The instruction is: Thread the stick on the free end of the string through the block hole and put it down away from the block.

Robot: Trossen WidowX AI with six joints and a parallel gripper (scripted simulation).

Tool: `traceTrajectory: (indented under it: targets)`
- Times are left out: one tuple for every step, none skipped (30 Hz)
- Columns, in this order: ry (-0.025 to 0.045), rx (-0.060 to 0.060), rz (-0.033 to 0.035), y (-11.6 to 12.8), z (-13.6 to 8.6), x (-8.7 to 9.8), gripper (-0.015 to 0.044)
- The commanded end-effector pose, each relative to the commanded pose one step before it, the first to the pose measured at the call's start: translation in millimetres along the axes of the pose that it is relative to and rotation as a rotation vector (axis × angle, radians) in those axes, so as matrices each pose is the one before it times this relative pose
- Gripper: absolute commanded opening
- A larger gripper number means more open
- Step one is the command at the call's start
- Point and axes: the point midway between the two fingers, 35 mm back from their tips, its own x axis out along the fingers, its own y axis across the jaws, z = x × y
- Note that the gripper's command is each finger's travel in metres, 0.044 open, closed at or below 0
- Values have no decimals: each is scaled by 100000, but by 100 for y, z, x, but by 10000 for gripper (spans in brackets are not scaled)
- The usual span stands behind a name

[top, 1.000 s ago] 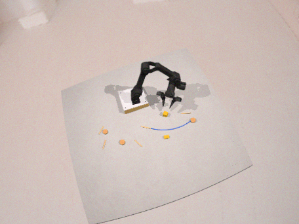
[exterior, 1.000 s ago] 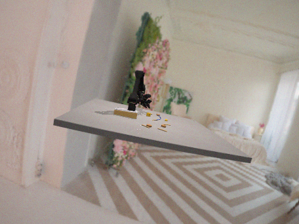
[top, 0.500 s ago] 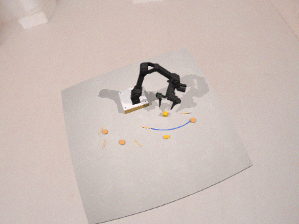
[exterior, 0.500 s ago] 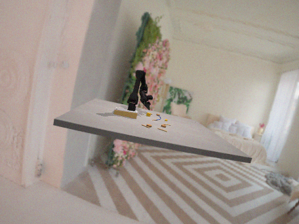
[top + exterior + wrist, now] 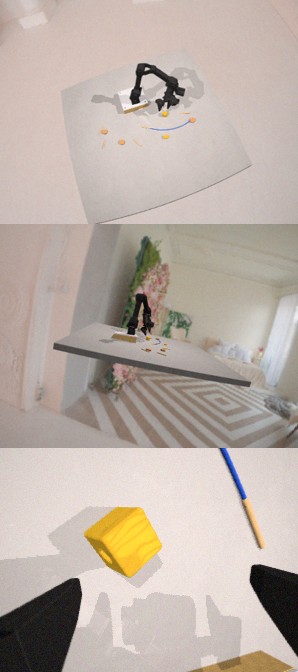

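Observation:
The yellow wooden block (image 5: 165, 114) (image 5: 148, 338) (image 5: 127, 540) is on the table, turned at an angle in the wrist view, with its hole (image 5: 105, 555) showing on the lower left face. My gripper (image 5: 164, 108) (image 5: 148, 333) (image 5: 166, 579) is wide open above the table, close to the block, with nothing between the fingers. The stick (image 5: 145, 127) (image 5: 254, 523) lies on the table, joined to the blue string (image 5: 168, 130) (image 5: 234, 473). The string curves in front of the block to the round button (image 5: 192, 120) (image 5: 157, 338). The string is outside the block.
A smaller yellow object (image 5: 166, 137) (image 5: 165, 344) lies beyond the string. A loose stick (image 5: 185, 113) lies near the string's button. Two loose buttons (image 5: 104, 131) (image 5: 121, 142) and several loose sticks (image 5: 137, 143) (image 5: 104, 144) lie to the left. The arm's base plate (image 5: 125, 97) stands behind.

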Motion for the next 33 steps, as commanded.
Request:
traceTrajectory:
  targets:
    - [2548,-67567,22032,-684,263,806,440]
    - [-599,-5000,1332,-65,6,13,440]
    - [-692,-4990,1287,-66,4,10,440]
    - [-779,-4990,1230,-67,2,6,440]
    - [-1325,-4437,1785,-105,0,3,440]
    - [-919,-5049,1065,-68,-1,-3,440]
    - [-990,-5047,995,-69,-4,-6,440]
    - [-1055,-5066,920,-69,-6,-10,440]
    - [-1118,-5063,844,-70,-9,-13,440]
    - [-1173,-5061,762,-71,-12,-16,440]
    - [-1221,-5067,676,-71,-14,-20,440]
    - [-1264,-5073,587,-72,-17,-23,440]
    - [-1302,-5087,497,-72,-20,-26,440]
    - [-1336,-5102,404,-72,-23,-29,440]
    - [-2005,-4640,451,-107,-39,-49,440]
    - [-1334,-5156,199,-71,-28,-36,440]
    - [-1345,-5157,105,-70,-32,-39,440]
    - [-1346,-5162,11,-70,-35,-42,440]
    - [-1343,-5170,-83,-69,-38,-45,440]
    - [-1333,-5164,-177,-68,-41,-48,440]
    - [-1315,-5182,-269,-67,-45,-51,440]
    - [-1294,-5190,-361,-66,-48,-54,440]
    - [-1263,-5212,-449,-64,-51,-56,440]
    - [-1228,-5217,-536,-63,-55,-59,440]
    - [-1190,-5212,-621,-61,-58,-62,440]
    - [-683,-5287,-417,-35,-36,-38,440]
    - [-544,-3235,-372,-28,-31,-32,440]
    - [-216,-1313,-157,-11,-13,-13,440]
    - [-29,-176,-21,-1,-2,-2,440]
    - [0,0,0,0,0,0,440]
    - [0,0,0,0,0,0,440]
    - [0,0,0,0,0,0,440]
    - [0,0,0,0,0,0,440]
